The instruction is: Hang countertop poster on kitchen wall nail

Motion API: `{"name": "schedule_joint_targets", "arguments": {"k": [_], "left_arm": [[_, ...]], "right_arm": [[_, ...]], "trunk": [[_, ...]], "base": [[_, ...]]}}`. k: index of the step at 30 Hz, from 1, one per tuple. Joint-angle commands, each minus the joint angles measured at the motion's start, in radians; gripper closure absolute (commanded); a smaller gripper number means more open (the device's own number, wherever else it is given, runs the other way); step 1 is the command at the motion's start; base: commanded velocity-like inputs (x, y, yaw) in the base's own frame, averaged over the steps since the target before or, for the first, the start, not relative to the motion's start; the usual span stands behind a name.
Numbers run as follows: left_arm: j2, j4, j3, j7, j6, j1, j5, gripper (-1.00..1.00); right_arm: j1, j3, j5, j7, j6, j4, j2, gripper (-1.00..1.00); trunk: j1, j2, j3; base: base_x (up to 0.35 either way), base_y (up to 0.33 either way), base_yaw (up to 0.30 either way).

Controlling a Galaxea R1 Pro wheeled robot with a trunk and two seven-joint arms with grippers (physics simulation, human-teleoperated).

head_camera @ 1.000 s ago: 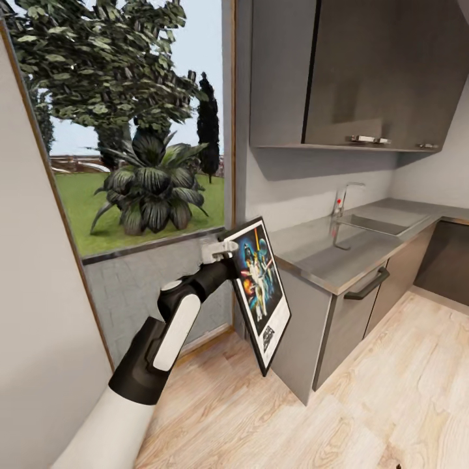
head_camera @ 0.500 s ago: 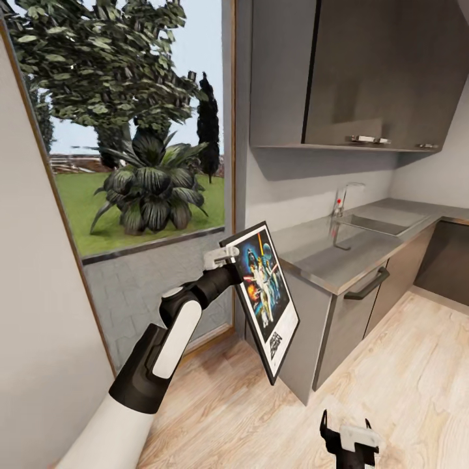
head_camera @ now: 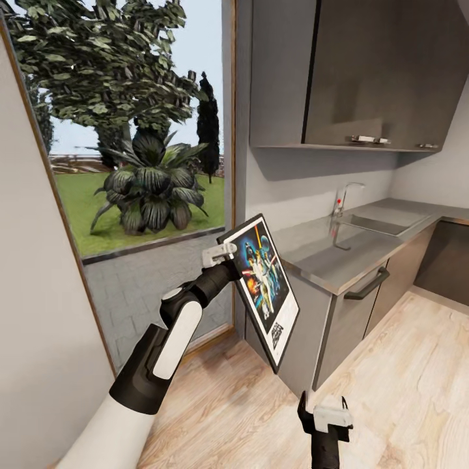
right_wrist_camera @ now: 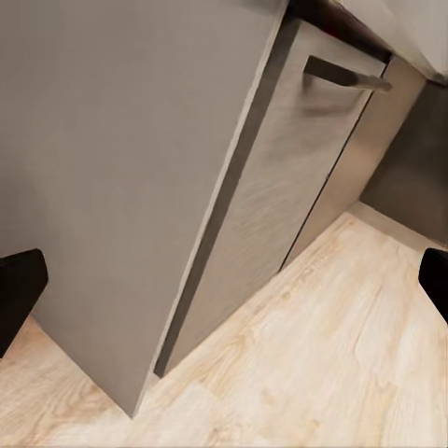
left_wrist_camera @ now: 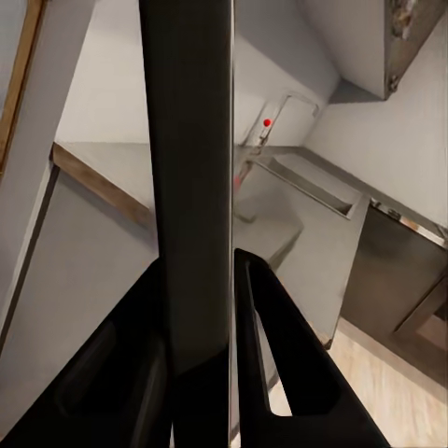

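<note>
The left gripper (head_camera: 223, 251) is clamped on the upper left edge of the poster (head_camera: 264, 290), holding it tilted in the air just off the near end of the surface (head_camera: 332, 260), in front of the window (head_camera: 130, 130); the wrist camera shows both fingers (left_wrist_camera: 271, 345) pressed against the frame's thin edge. The right gripper (head_camera: 324, 417) hangs low over the wooden floor (head_camera: 404, 391), fingers spread wide apart, facing the grey cabinet fronts (right_wrist_camera: 271, 205).
</note>
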Motion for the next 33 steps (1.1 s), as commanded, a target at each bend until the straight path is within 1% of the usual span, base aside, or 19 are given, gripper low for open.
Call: {"name": "schedule_joint_targets", "arguments": {"k": [1, 7, 13, 14, 17, 18, 19, 20, 21, 23, 24, 25, 27, 33], "left_arm": [[0.0, -0.001, -0.002, 0.01, -0.001, -0.001, 0.009, 1.0], [0.0, 0.001, -0.005, 0.01, -0.007, -0.001, 0.006, 1.0], [0.0, 0.005, -0.006, 0.01, -0.009, -0.001, 0.004, 1.0], [0.0, 0.006, -0.006, 0.01, -0.009, -0.001, 0.004, 1.0], [0.0, 0.007, -0.006, 0.011, -0.009, -0.001, 0.005, 1.0], [0.0, 0.008, -0.006, 0.011, -0.015, -0.001, 0.005, 1.0], [0.0, 0.008, -0.006, 0.011, -0.024, -0.001, 0.005, 1.0], [0.0, 0.009, -0.006, 0.011, -0.031, -0.001, 0.006, 1.0], [0.0, 0.009, -0.006, 0.011, -0.034, -0.001, 0.006, 1.0], [0.0, 0.009, -0.005, 0.011, -0.04, -0.001, 0.006, 1.0], [0.0, 0.011, -0.006, 0.011, -0.042, -0.001, 0.006, 1.0], [0.0, 0.014, -0.006, 0.011, -0.043, -0.001, 0.006, 1.0], [0.0, 0.02, -0.006, 0.011, -0.044, -0.001, 0.006, 1.0], [0.0, 0.027, -0.007, 0.011, -0.046, -0.001, 0.005, 1.0]], "right_arm": [[0.0, 0.016, 0.007, -0.013, 0.005, -0.004, 0.002, -1.0], [0.003, 0.065, 0.006, -0.022, 0.011, -0.013, 0.01, -1.0], [0.006, 0.075, 0.006, -0.023, 0.021, -0.038, 0.013, -1.0], [0.008, 0.076, 0.006, -0.023, 0.051, -0.063, 0.019, -1.0], [0.01, 0.081, 0.006, -0.023, 0.086, -0.096, 0.023, -1.0], [0.011, 0.118, 0.006, -0.028, 0.115, -0.131, 0.026, -1.0], [0.011, 0.15, 0.006, -0.048, 0.131, -0.148, 0.026, -1.0], [0.012, 0.175, 0.006, -0.082, 0.147, -0.16, 0.027, -1.0], [0.012, 0.187, 0.006, -0.099, 0.154, -0.164, 0.027, -1.0], [0.012, 0.238, 0.005, -0.15, 0.185, -0.173, 0.028, -1.0], [0.012, 0.262, 0.004, -0.164, 0.197, -0.176, 0.028, -1.0], [0.012, 0.278, 0.003, -0.172, 0.207, -0.178, 0.028, -1.0], [0.012, 0.294, 0.002, -0.181, 0.225, -0.188, 0.029, -1.0], [0.012, 0.309, -0.003, -0.186, 0.239, -0.222, 0.032, -1.0]], "trunk": [[0.0, -0.001, -0.001], [0.0, -0.001, -0.001], [0.0, -0.001, -0.001], [0.0, -0.001, -0.001], [0.0, -0.001, -0.001], [0.0, -0.001, -0.001], [0.0, -0.001, -0.001], [0.0, -0.001, -0.001], [0.0, -0.001, -0.001], [0.0, -0.001, -0.001], [0.0, -0.001, -0.001], [0.0, -0.001, -0.001], [0.0, -0.001, -0.001], [0.0, -0.001, -0.001]], "base": [[0.0, 0.0, 0.0], [0.0, 0.0, 0.0], [0.0, 0.0, 0.0], [0.0, 0.0, 0.0], [0.0, 0.0, 0.0], [0.0, 0.0, 0.0], [0.0, 0.0, 0.0], [0.0, 0.0, 0.0], [0.0, 0.0, 0.0], [0.0, 0.0, 0.0], [0.0, 0.0, 0.0], [0.0, 0.0, 0.0], [0.0, 0.0, 0.0], [0.0, 0.0, 0.0]]}}
